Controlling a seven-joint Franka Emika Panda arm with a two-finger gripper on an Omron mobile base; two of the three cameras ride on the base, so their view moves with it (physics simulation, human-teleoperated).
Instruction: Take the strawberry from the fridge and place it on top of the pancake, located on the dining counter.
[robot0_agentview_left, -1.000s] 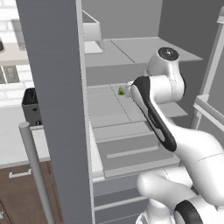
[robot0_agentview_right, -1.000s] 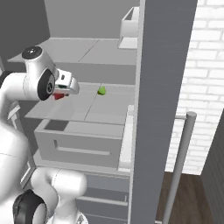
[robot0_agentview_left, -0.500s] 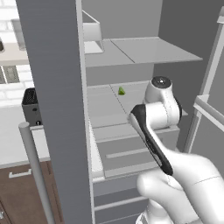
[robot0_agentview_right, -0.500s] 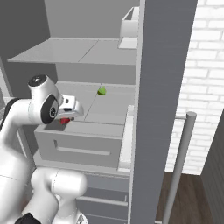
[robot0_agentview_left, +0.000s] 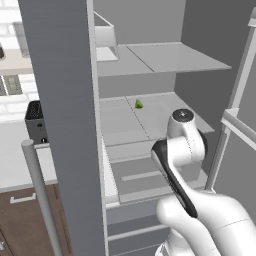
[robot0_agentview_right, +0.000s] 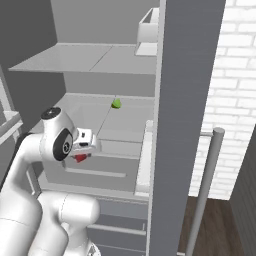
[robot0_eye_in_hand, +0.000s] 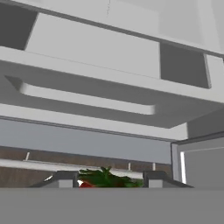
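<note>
Claw (robot0_agentview_right: 81, 156) clamping strawberry (robot0_agentview_right: 80, 158), before open fridge (robot0_agentview_right: 125, 60), green wedge (robot0_agentview_right: 116, 103) on shelf

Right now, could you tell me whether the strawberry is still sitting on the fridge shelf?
No, the strawberry is held between the fingers of the gripper, out in front of the fridge drawers.

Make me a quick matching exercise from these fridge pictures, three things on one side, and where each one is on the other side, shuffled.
Things:
1. strawberry
2. small green item
3. white bin

Places:
A. on the top shelf of the fridge
B. between the fingers of the hand
C. on the middle shelf, toward the back

Pairs: 1-B, 2-C, 3-A
</note>
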